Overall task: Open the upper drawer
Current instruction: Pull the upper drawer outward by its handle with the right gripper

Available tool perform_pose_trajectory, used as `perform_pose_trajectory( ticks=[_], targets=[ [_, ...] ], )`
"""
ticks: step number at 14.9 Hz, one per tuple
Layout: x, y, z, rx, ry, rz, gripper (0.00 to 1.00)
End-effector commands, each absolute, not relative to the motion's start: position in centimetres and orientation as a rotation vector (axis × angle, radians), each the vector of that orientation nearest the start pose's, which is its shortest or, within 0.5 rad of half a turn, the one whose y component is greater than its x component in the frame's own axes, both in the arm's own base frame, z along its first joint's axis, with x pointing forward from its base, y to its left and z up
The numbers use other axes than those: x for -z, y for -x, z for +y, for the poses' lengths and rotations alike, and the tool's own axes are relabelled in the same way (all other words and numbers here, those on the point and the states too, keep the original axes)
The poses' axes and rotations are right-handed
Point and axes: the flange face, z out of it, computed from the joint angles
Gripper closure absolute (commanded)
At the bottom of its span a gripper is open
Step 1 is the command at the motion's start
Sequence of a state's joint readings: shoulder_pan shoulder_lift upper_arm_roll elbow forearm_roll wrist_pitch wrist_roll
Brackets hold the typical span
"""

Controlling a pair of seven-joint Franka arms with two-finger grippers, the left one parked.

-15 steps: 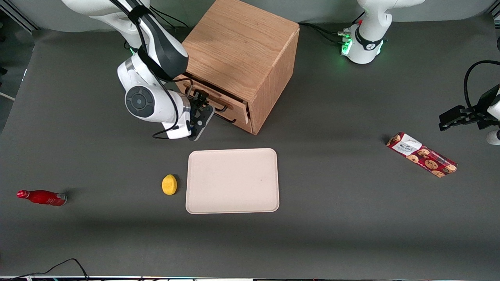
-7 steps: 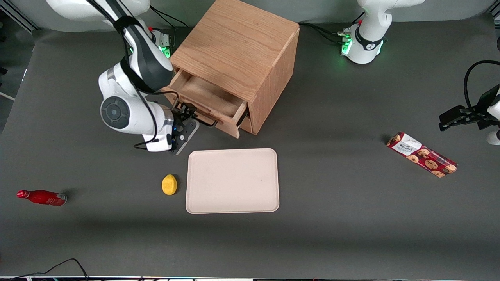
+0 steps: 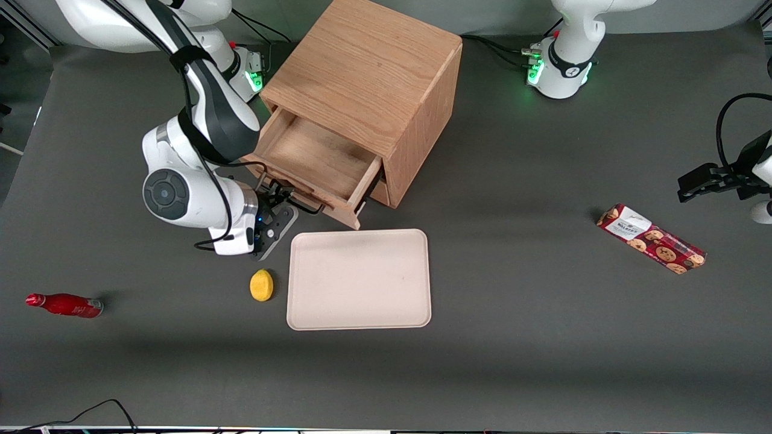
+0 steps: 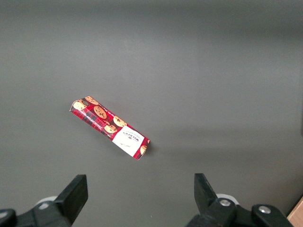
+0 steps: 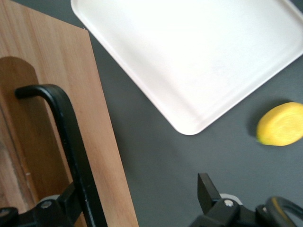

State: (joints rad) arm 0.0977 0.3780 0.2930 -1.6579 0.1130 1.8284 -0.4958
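Note:
The upper drawer (image 3: 313, 158) of the oak cabinet (image 3: 368, 66) stands pulled well out, and its bare wooden inside shows. Its thin black bar handle (image 3: 294, 202) runs along the drawer front (image 5: 102, 142), on the side nearer the front camera. My right gripper (image 3: 278, 204) is at that handle, open. In the right wrist view the handle (image 5: 71, 137) lies against one finger (image 5: 66, 203), while the other finger (image 5: 207, 189) stands well apart over the grey table. The bottom drawer is mostly hidden under the open one.
A cream tray (image 3: 359, 279) lies just in front of the drawer, nearer the front camera, with a yellow lemon (image 3: 261, 284) beside it. A red bottle (image 3: 63, 304) lies toward the working arm's end. A cookie pack (image 3: 651, 239) lies toward the parked arm's end.
The upper drawer has slid from nearly shut to well out of the cabinet. My gripper has moved with its handle toward the front camera and the tray.

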Motion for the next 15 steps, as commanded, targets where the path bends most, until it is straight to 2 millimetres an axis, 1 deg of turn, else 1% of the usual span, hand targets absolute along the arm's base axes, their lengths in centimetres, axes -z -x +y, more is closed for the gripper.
perform_pose_trajectory(
  ticks=[1,2,3,4,6,8,9,10,11,13,15],
  targets=[
    [-39.2,-62.4,20.0,-0.205,2.638,-1.264,0.00],
    [-39.5,-63.0,19.1,-0.192,2.643,-1.265,0.00],
    [-39.5,-63.4,18.7,-0.187,2.644,-1.269,0.00],
    [-39.6,-63.8,18.6,-0.178,2.646,-1.269,0.00],
    [-39.7,-64.5,17.7,-0.165,2.662,-1.250,0.00],
    [-39.9,-65.0,17.5,-0.152,2.666,-1.250,0.00],
    [-40.4,-65.3,17.5,-0.129,2.657,-1.278,0.00],
    [-40.2,-66.0,17.0,-0.120,2.645,-1.304,0.00],
    [-40.2,-66.8,15.9,-0.102,2.647,-1.313,0.00],
    [-40.1,-67.8,15.4,-0.083,2.640,-1.334,0.00],
    [-39.8,-68.4,15.5,-0.074,2.635,-1.340,0.00]
  ],
)
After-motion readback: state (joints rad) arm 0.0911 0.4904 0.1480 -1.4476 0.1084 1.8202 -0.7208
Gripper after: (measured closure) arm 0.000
